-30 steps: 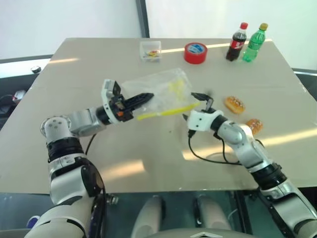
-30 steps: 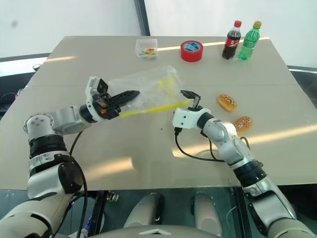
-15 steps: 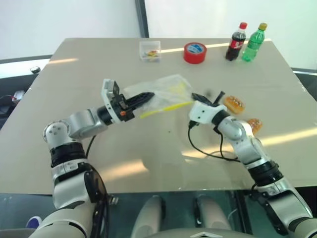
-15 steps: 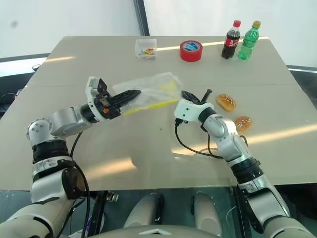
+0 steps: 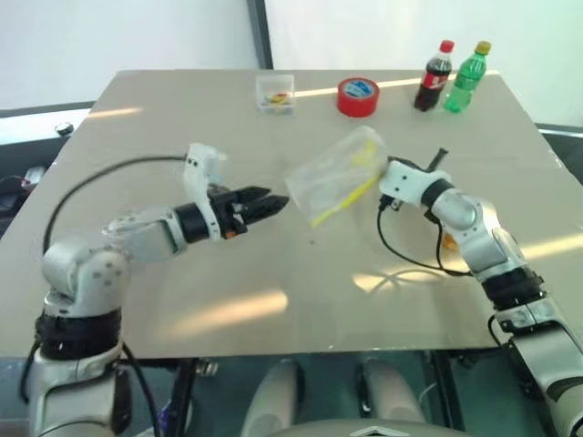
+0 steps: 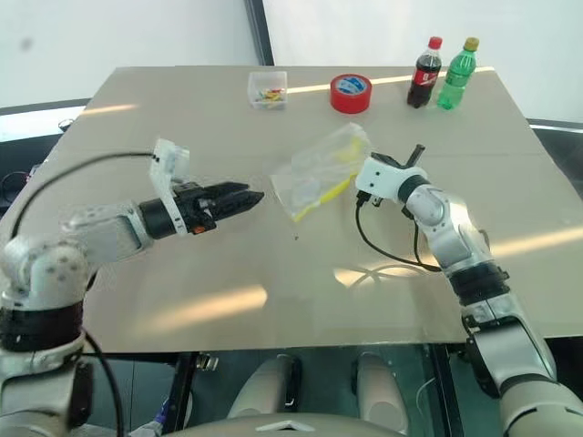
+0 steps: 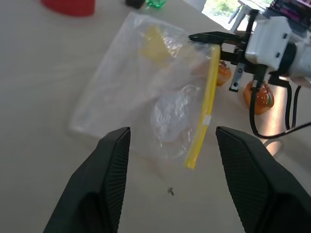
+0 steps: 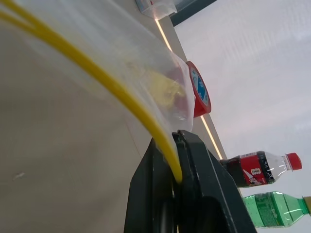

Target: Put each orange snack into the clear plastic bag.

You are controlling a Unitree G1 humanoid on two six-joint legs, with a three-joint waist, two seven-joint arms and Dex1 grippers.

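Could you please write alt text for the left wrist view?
An open left pincer faces a clear plastic bag hanging over the table, its yellow strip pinched by the right pincer. Two orange snacks lie behind it.

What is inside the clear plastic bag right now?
The clear plastic bag shows a yellowish patch inside; no orange snack is visible in it. Crinkles obscure finer contents.
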